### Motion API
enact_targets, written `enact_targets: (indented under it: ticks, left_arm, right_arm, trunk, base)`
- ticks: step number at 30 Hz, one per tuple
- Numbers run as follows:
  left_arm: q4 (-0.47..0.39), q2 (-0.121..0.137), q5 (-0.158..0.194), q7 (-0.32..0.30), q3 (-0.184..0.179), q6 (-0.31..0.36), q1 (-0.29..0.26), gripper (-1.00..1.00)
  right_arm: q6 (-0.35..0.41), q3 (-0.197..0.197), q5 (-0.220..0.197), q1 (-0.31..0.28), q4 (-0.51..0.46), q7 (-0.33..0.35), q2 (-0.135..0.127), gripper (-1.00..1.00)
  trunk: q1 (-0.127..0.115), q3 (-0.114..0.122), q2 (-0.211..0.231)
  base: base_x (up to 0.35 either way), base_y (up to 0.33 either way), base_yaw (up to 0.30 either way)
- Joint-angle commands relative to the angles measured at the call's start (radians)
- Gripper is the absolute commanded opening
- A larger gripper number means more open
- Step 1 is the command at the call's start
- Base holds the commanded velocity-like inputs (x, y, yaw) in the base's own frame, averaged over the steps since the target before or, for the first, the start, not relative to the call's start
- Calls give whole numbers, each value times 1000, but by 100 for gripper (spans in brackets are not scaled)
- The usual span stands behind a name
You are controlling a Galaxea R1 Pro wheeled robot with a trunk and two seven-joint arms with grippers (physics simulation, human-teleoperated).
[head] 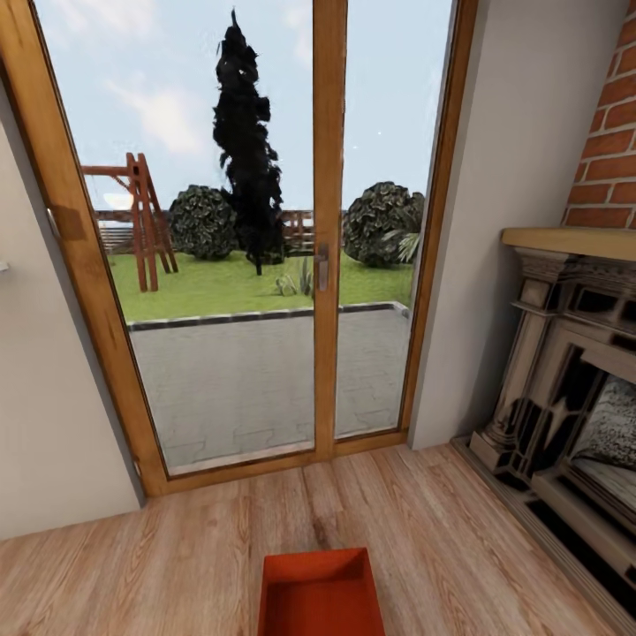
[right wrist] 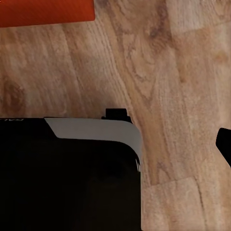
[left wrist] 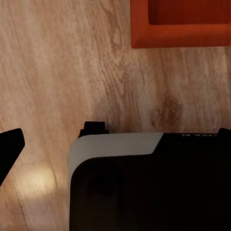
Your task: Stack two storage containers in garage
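Head view: 1 storage container (head: 321, 594), red-orange and open-topped, sits on the light wood-plank floor (head: 159, 565) of the living room, cut off by the picture's lower edge. Taking this bin as the landmark, a glazed door (head: 256, 238) in a honey-wood frame stands well beyond it, with 2 panes split by 1 central post carrying 1 handle (head: 321, 267). Through the glass show a paved terrace, a lawn, 1 tall dark conifer (head: 247, 141), 2 round bushes and 1 wooden swing frame (head: 141, 221). To the right of the bin and farther back stands 1 fireplace (head: 565, 389), dark carved stone under a pale mantel, with red brick (head: 609, 132) above it. Plain light walls flank the door.

Left wrist view: this camera looks down on the planks and shows what the head camera does not, namely 1 corner of the robot's black-and-white base (left wrist: 144, 183). The same bin (left wrist: 180, 24) shows as an orange rim and part of its inside, lying on the floor apart from the base, with bare wood between them. 1 dark tip at the picture's edge may be a finger of the left gripper; whether its fingers are apart or together I cannot tell.

Right wrist view: 1 orange corner of the container (right wrist: 45, 12) on the planks, the base (right wrist: 67, 178) near it, wood between. 1 dark sliver at the edge; the right gripper's state I cannot tell.
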Motion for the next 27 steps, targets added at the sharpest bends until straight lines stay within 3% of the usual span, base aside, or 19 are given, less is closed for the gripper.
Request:
enact_targets:
  ticks: [1,27]
  left_arm:
    - [1,0,7,-5,-1,-3,-1,100]
    - [1,3,7,-5,2,-3,-1,100]
  right_arm:
    - [-5,8,-4,-1,3,0,0,100]
    - [-8,8,1,-1,3,0,-2,100]
  trunk:
    - [0,-2,-1]
    - [0,-42,-1]
  base:
    - [0,0,0]
    - [0,0,0]
